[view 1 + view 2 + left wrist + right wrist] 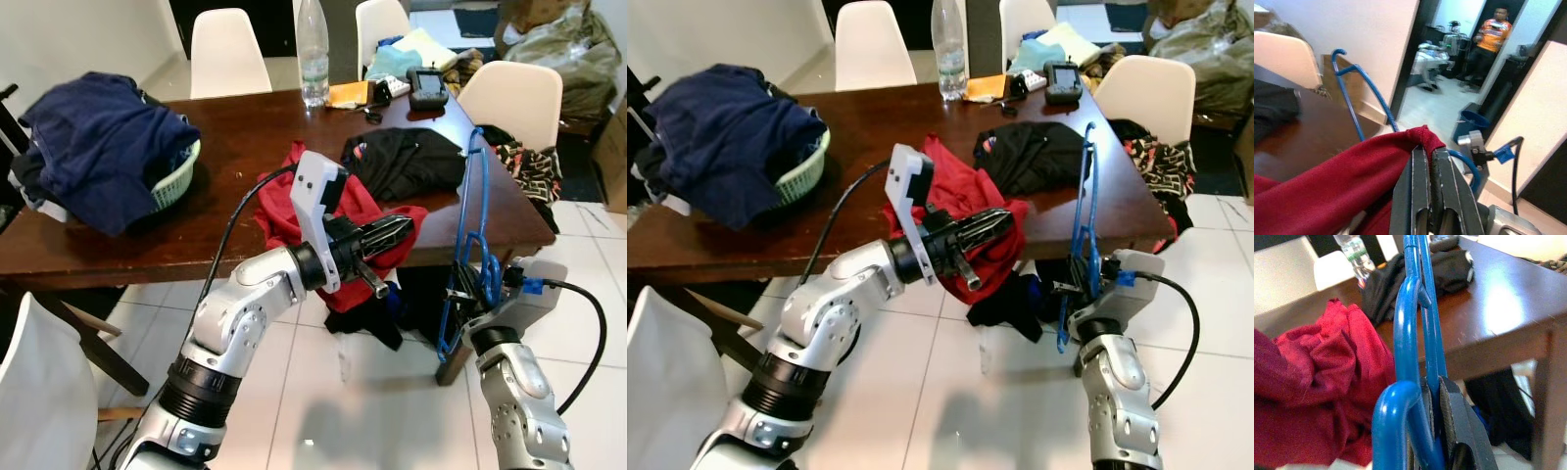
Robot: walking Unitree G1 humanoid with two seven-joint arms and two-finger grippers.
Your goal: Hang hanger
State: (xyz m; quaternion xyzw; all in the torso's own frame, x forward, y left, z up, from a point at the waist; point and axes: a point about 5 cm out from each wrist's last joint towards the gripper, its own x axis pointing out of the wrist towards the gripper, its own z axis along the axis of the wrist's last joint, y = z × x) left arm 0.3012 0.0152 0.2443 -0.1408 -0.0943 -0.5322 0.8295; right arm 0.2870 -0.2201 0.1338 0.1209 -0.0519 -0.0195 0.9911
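Standing at a cluttered wooden table (245,147), left gripper (397,233) pinches red cloth (362,211), right gripper (470,284) seemingly clamps blue hanger (480,211).

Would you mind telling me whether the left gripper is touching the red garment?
Touching. In the left wrist view the left gripper is pinched shut on a fold of the red garment.

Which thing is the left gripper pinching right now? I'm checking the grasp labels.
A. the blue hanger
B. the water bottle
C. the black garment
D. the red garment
D: in the left wrist view the left gripper has its fingers closed on a fold of the red garment; the blue hanger is held by the right gripper.
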